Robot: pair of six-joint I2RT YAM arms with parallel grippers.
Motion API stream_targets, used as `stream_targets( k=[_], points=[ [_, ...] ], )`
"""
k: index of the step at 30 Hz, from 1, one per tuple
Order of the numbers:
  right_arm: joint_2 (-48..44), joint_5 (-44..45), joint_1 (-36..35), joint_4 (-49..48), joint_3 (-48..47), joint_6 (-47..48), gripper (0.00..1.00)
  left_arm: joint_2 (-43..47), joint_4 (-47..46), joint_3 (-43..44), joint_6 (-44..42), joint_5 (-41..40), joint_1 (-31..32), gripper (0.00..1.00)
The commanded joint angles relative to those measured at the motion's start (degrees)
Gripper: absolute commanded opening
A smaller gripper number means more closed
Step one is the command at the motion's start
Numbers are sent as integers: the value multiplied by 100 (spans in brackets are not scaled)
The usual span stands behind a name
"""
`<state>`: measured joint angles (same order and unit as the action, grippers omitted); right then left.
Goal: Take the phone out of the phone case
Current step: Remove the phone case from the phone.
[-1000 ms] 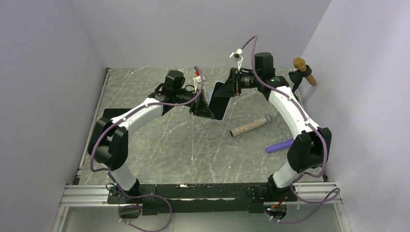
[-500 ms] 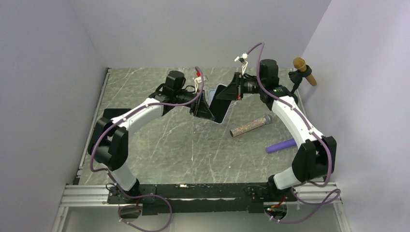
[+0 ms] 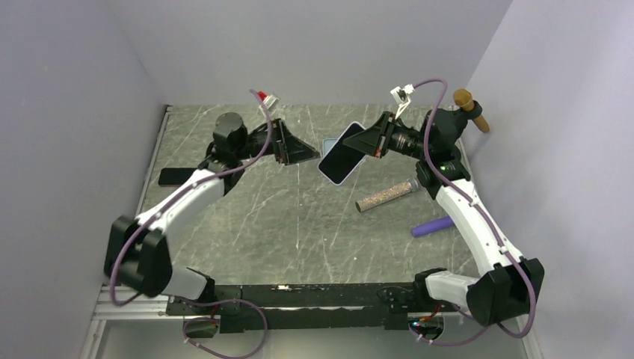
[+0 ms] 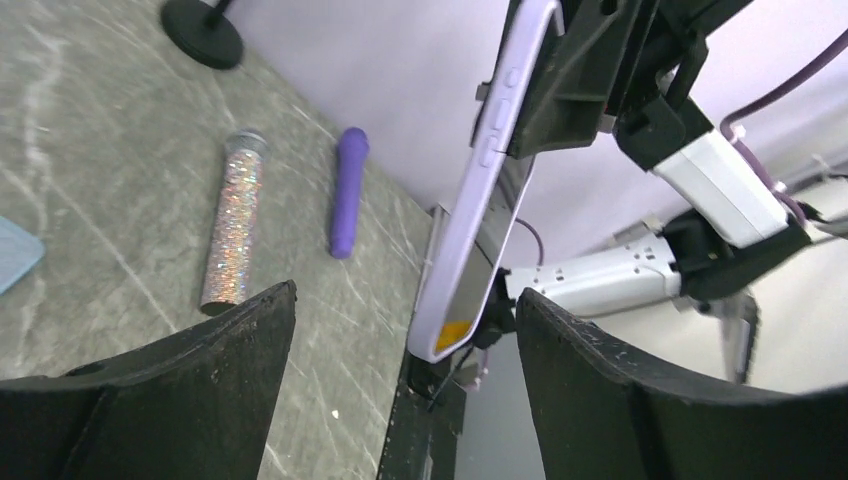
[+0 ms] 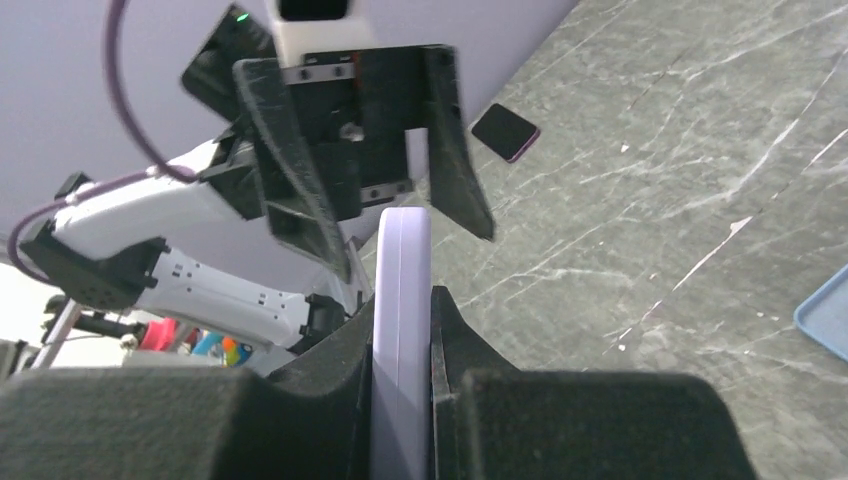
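Left gripper point(image 3: 305, 152) just let go and swung back left; jaws now spread wide, empty. Right gripper point(image 3: 357, 142) alone clamps lilac-cased dark-screened phone point(image 3: 340, 155), held above grey marble tabletop point(image 3: 299, 224), back centre (phone seemingly not yet out). Count: one cased phone, one glittery tube point(image 3: 387, 194), one purple cylinder point(image 3: 434, 225), one flat dark slab point(image 3: 176, 176).
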<state>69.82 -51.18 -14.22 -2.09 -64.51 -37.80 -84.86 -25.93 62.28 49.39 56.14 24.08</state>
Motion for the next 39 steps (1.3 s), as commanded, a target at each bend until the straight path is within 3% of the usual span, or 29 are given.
stream_targets(
  k=[1, 4, 8, 13, 16, 21, 24, 26, 30, 35, 39],
  points=[
    [-330, 345, 7, -1177, 379, -884, 0, 1216, 1057, -514, -859, -1627, 149, 86],
    [-202, 5, 0, -2195, 753, -1437, 0, 1663, 1338, -903, -930, -2137, 242, 85],
    [41, -432, -17, -3972, 1211, -2542, 0, 2052, 1226, -1417, -960, -2020, 272, 72],
    [318, -619, -161, -4797, 1412, -2990, 0, 2505, 407, -2252, -774, -2092, 285, 62],
    [380, -620, -278, -4934, 1453, -3004, 0, 2558, 438, -2203, -803, -1886, 307, 61],
    [355, -530, -421, -4480, 1381, -2592, 0, 2727, 450, -2167, -826, -1644, 379, 79],
    [288, -464, -450, -4197, 1348, -2358, 0, 2862, 369, -2232, -820, -1666, 492, 80],
    [250, -405, -450, -4058, 1357, -2219, 0, 2865, 231, -2289, -715, -1605, 494, 77],
    [218, -454, -485, -3934, 1357, -2124, 0, 2811, -163, -2422, -526, -1560, 501, 61],
    [89, -434, -565, -4109, 1528, -2200, 0, 2538, -829, -2457, -153, -1439, 501, 62],
    [159, -439, -629, -4527, 1612, -2468, 0, 2320, -1191, -2488, 15, -1239, 516, 42]
  ],
)
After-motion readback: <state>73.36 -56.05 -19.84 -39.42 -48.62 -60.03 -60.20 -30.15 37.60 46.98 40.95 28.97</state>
